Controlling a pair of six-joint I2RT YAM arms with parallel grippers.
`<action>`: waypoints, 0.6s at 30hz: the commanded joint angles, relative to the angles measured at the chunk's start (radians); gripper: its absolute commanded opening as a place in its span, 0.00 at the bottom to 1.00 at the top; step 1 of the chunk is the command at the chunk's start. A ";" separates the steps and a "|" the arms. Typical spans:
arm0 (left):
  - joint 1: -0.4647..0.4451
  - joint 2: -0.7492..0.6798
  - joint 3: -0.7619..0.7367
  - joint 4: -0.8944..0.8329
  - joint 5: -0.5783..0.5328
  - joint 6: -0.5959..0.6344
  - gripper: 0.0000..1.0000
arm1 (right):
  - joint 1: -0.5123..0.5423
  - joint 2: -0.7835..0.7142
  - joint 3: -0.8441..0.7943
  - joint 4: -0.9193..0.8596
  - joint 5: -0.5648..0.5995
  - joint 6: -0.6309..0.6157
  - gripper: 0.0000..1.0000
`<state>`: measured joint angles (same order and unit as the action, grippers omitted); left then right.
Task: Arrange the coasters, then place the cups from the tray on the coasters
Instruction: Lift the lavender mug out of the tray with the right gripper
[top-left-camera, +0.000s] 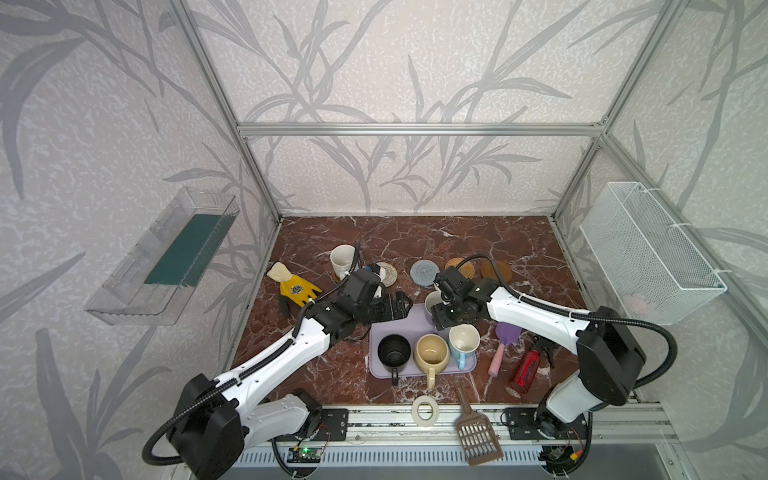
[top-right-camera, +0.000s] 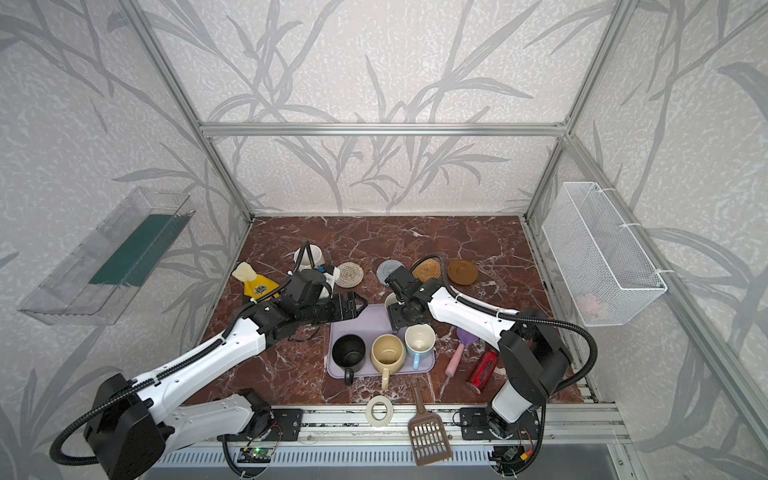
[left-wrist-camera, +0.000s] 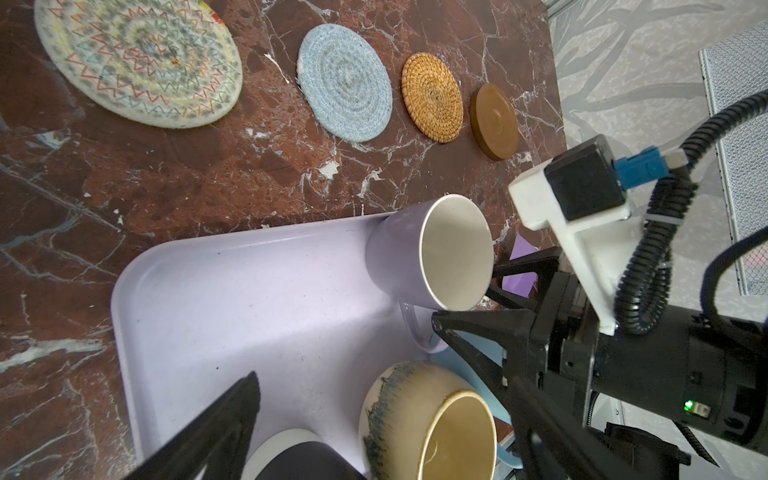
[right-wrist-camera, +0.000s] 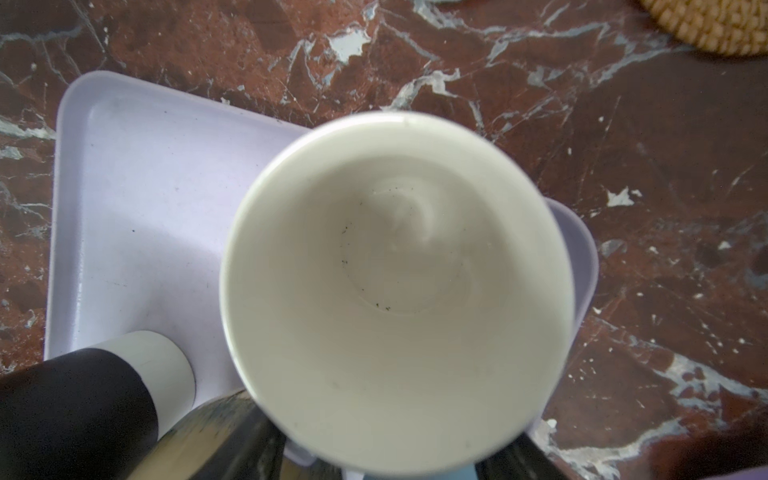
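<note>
Item: lavender mug (left-wrist-camera: 395, 257), smooth glazed cylinder, cream inside, on matte plastic tray (left-wrist-camera: 208, 311); right gripper (left-wrist-camera: 464, 297) straddles it, grip unclear; left gripper (top-left-camera: 405, 305) spread.

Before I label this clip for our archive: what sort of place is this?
Probably a robot test cell, not a home: an aluminium frame boxes in a marble-look tabletop, and a left arm and right arm sit on a rail at its front.
</note>
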<state>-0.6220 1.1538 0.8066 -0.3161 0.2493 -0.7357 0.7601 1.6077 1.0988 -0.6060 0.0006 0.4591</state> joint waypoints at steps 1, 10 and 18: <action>-0.002 -0.002 -0.012 0.023 -0.020 -0.010 0.95 | 0.001 0.024 0.021 0.023 0.026 -0.005 0.67; -0.002 -0.022 -0.026 0.037 -0.031 -0.014 0.96 | 0.001 0.074 0.053 0.035 0.009 -0.031 0.68; -0.002 -0.022 -0.037 0.050 -0.030 -0.011 0.95 | -0.004 0.077 0.071 -0.012 0.021 -0.068 0.70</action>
<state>-0.6220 1.1496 0.7845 -0.2817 0.2367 -0.7376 0.7609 1.6634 1.1393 -0.6273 -0.0193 0.4141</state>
